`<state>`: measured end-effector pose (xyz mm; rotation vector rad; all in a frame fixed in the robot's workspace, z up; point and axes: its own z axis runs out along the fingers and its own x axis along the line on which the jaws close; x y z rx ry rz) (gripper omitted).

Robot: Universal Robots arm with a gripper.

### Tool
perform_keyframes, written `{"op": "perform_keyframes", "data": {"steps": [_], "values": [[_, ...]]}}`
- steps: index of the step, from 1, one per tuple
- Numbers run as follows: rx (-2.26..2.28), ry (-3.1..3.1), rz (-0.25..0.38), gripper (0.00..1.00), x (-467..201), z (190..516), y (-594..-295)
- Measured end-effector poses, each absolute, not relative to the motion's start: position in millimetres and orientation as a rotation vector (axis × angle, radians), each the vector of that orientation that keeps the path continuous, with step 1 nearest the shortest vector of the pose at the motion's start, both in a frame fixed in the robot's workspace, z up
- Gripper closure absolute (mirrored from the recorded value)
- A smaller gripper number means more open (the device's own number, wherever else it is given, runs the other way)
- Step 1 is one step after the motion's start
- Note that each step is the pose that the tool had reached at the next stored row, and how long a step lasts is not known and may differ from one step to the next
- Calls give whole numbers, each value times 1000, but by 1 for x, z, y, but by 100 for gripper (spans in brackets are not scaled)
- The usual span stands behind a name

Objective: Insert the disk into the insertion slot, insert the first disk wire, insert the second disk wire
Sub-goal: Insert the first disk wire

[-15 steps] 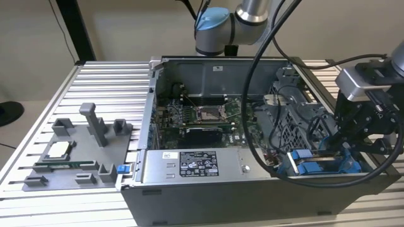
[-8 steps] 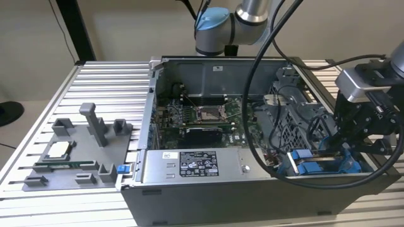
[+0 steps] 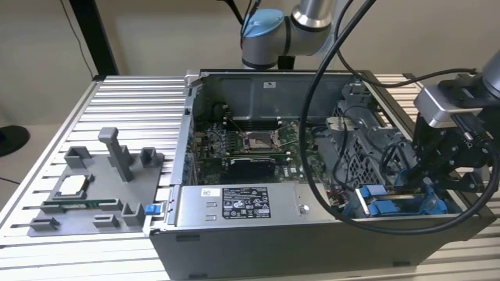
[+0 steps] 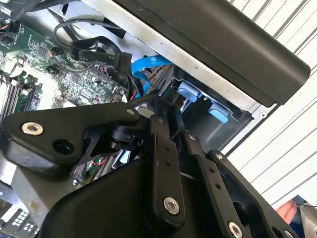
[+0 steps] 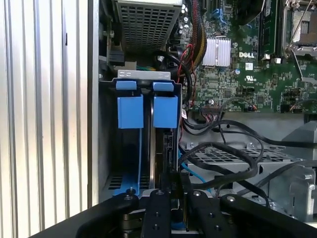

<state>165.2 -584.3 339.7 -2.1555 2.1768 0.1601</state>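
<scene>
Two printed labels, too small to read, sit on the grey power box point(image 3: 285, 206) in the open computer case point(image 3: 273, 249) on the table point(image 3: 133, 99). Two blue tabs point(image 5: 130, 111) front the drive bay, and the disk point(image 5: 162, 148) stands edge-on behind one. The arm reaches down with the end effector point(image 5: 178, 182) at the disk's end, near a blue wire point(image 4: 148, 64). Its fingers are closed.

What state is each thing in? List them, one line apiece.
computer case: open, insides exposed.
disk: sitting in the drive bay in its blue frame.
gripper: down at the drive bay, at the disk's end.
blue cable: runs close by the gripper; its ends are hidden.
power-supply box: mounted inside the case.
</scene>
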Motion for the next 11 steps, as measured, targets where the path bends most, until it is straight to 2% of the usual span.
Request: {"op": "perform_keyframes", "data": {"steps": [11], "values": [[-2155,2177,162,100,165,339,-584]]}}
